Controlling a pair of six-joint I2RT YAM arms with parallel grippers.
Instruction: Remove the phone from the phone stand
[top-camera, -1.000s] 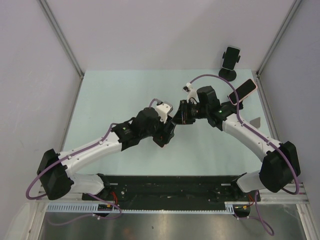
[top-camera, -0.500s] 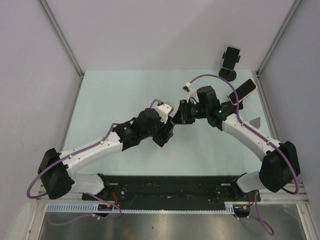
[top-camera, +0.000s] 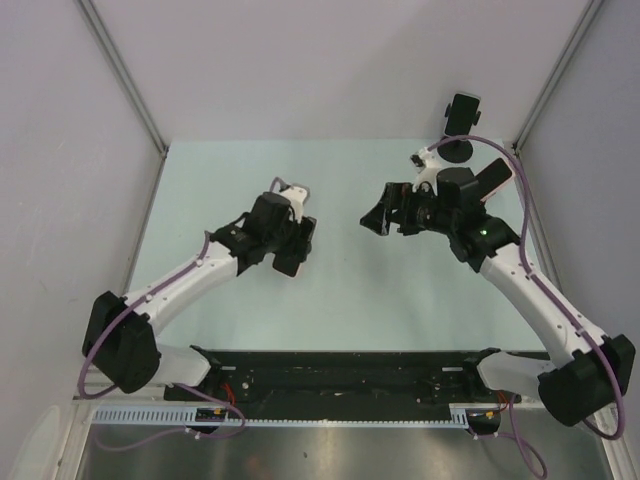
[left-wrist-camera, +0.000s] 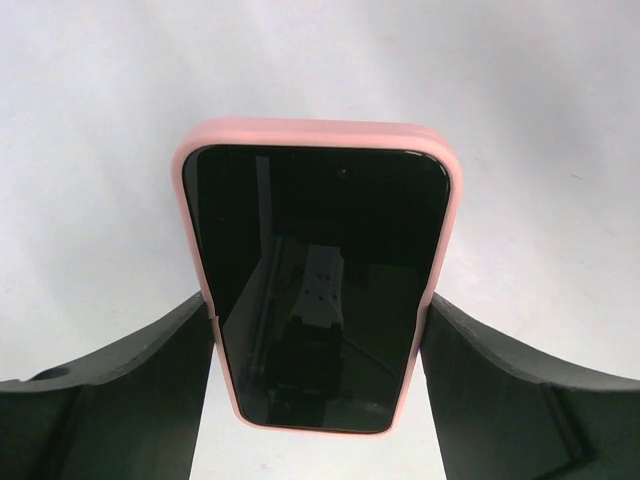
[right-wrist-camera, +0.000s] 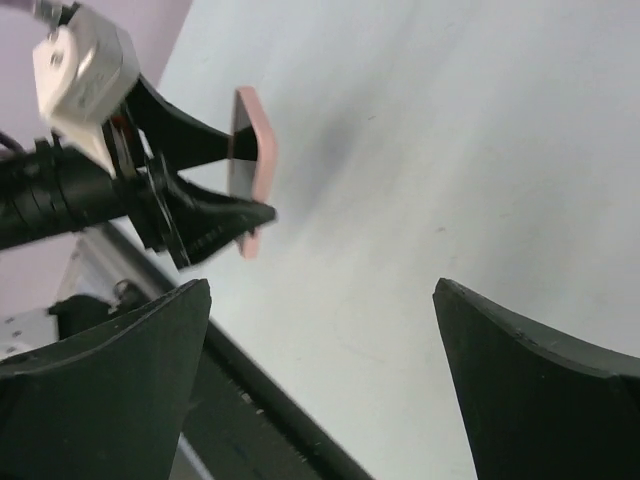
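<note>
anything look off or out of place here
Nothing stands out: no damage or spill. The phone sits straight in the left gripper, its jaws closed on the phone's long edges.

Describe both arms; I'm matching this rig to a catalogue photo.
The left arm and right arm have white links and black joints; the left gripper and right gripper are black, wedge-fingered. A purple cable runs along each; the right arm shows a green light.
</note>
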